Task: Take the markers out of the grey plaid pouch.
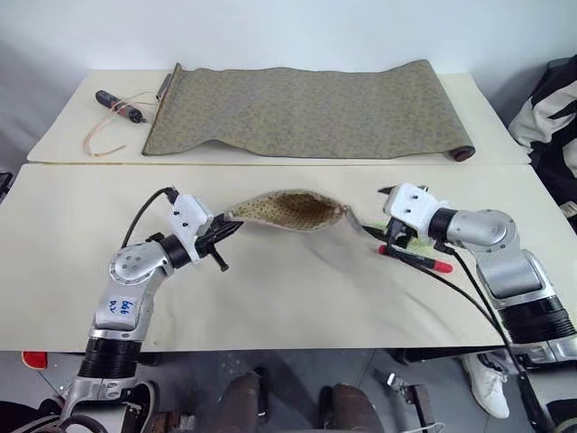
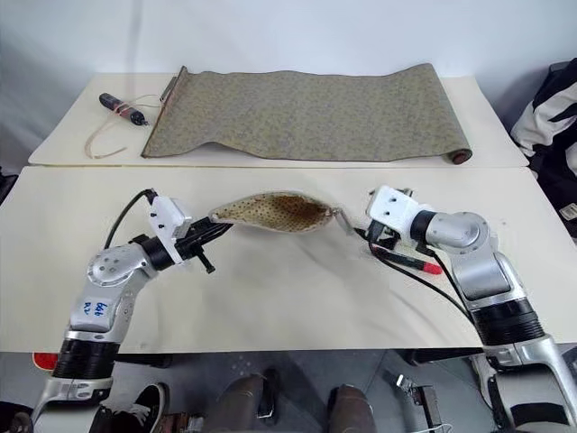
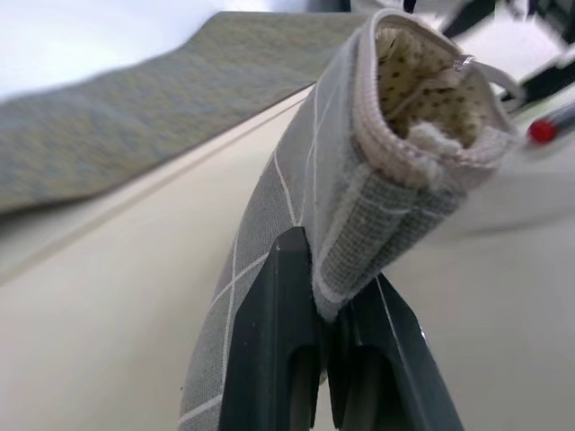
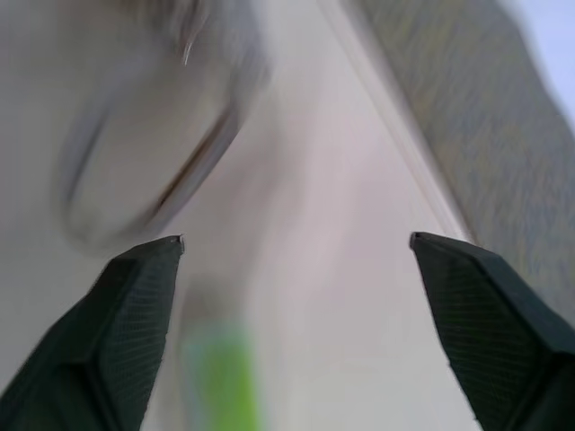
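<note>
The grey plaid pouch (image 1: pixel 288 210) hangs just above the near table with its mouth open, showing the tan speckled lining (image 3: pixel 422 85). My left gripper (image 1: pixel 221 238) is shut on the pouch's left end, its fingers (image 3: pixel 278 305) pinching the plaid fabric. A black marker with a red end (image 1: pixel 416 260) lies on the table to the right of the pouch. A pale green marker (image 1: pixel 420 242) lies beside it, partly under my right hand. My right gripper (image 1: pixel 386 236) is open and low over the table at these markers, just right of the pouch's loose end; nothing sits between its fingers (image 4: pixel 135 305).
On the far table lies a long olive patterned cloth roll (image 1: pixel 297 113), with a dark stick tied with tan cord (image 1: pixel 120 105) at its left. A seam (image 1: pixel 270 163) divides the two tables. A person in striped clothing (image 1: pixel 552 108) stands at the right edge.
</note>
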